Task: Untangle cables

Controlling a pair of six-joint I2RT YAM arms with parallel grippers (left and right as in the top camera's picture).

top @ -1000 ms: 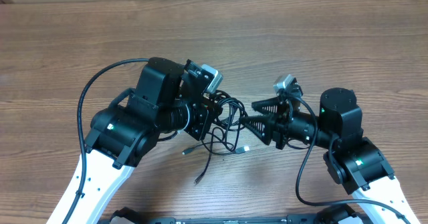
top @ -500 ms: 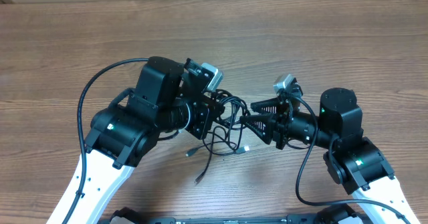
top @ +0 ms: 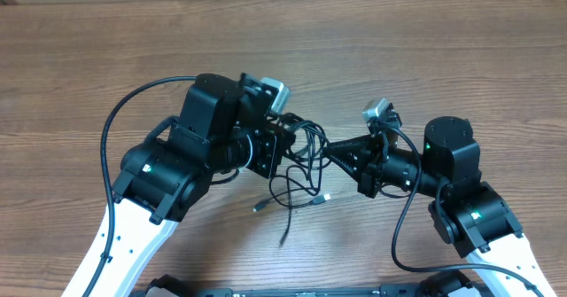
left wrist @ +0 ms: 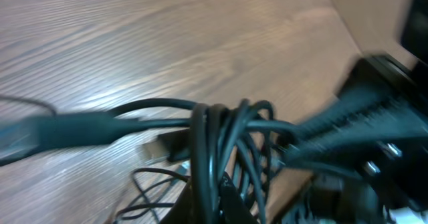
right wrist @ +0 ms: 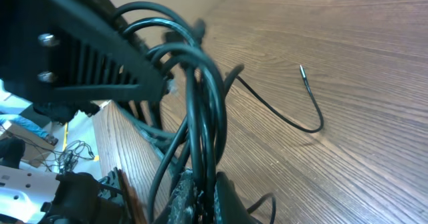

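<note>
A bunch of thin black cables [top: 306, 168] hangs above the wooden table between my two grippers. The left gripper [top: 291, 142] is shut on the bunch from the left. The right gripper [top: 330, 152] is shut on it from the right. In the left wrist view several looped cables [left wrist: 221, 127] run down between the left gripper [left wrist: 217, 192] fingers. In the right wrist view the cables [right wrist: 200, 103] pass straight through the shut right gripper [right wrist: 204, 187]. Loose plug ends [top: 259, 207] dangle below the bunch, one of them silver-tipped [top: 326, 196].
The wooden table [top: 443, 58] stretches behind and to both sides. A thick black arm wire [top: 133, 102] arcs over the left arm, and another [top: 403, 226] loops beside the right arm. One thin cable end [right wrist: 311, 97] trails over the wood.
The right gripper has closed on the cable bunch. The left gripper has moved slightly up the table, and the dangling loose ends have shifted and swing blurred.
</note>
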